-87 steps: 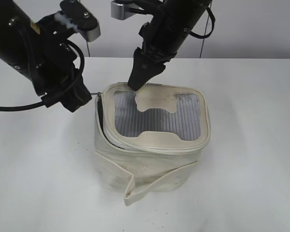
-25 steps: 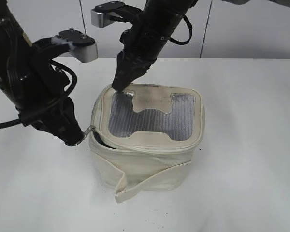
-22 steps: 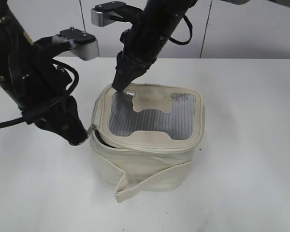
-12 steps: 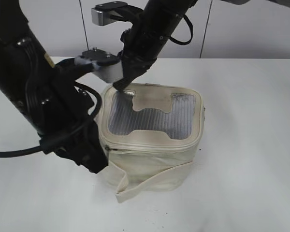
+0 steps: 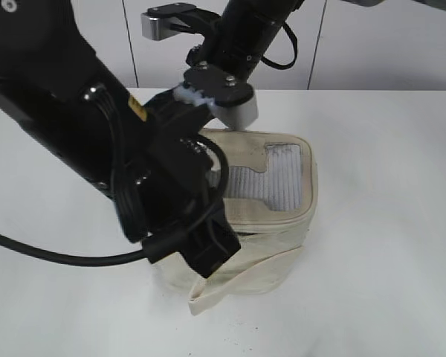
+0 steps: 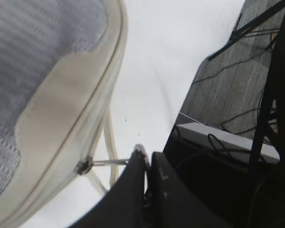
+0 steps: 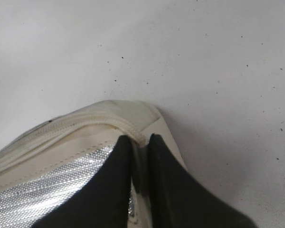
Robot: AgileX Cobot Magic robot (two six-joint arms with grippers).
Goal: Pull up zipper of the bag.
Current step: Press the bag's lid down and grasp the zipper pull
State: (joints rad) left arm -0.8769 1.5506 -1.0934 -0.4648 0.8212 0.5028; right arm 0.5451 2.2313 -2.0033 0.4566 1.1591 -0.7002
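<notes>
The cream-white bag (image 5: 275,223) stands mid-table, its grey mesh window (image 5: 282,175) facing up and its loose strap (image 5: 230,286) hanging at the front. My left arm covers the bag's left half. My left gripper (image 5: 212,256) sits at the front rim. In the left wrist view it (image 6: 145,154) is shut on the silver pull (image 6: 111,162), stretched taut from the slider (image 6: 83,166) on the zipper track (image 6: 80,121). My right gripper (image 7: 137,140) is shut and pinches the lid's corner beside the mesh (image 7: 52,190) and the rim zipper (image 7: 61,126). The exterior view hides it.
The white table (image 5: 386,223) extends to the right and front of the bag. My left arm's black cable (image 5: 59,256) trails off to the left. The left wrist view shows the table edge with dark equipment and cables (image 6: 237,142) beyond it.
My left arm swung from the bag's left side round to its front, dragging the slider along the rim. The open gap at the lid's left front closed. My right gripper stayed on the lid.
</notes>
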